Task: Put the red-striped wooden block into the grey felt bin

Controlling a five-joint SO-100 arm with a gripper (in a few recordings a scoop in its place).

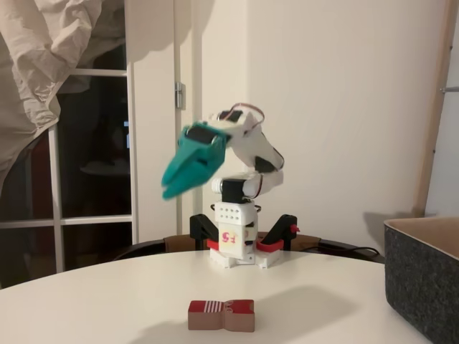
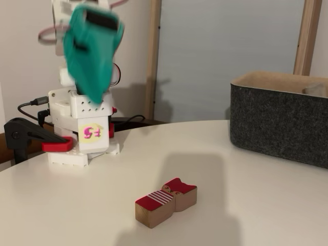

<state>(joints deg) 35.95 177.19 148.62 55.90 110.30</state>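
End effector [image 1: 171, 188] in teal hangs raised above the white worktop [image 1: 100, 308], its fingers looking pressed together on nothing, while below and to its right the red-striped wooden block [image 1: 221, 315] lies flat, well apart from the grey felt bin [image 1: 423, 276] at the right edge.

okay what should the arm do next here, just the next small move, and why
Probably lower the gripper toward the red-striped wooden block: the block lies untouched on the table, the teal gripper hangs high above it, holding nothing, and the grey felt bin waits aside.
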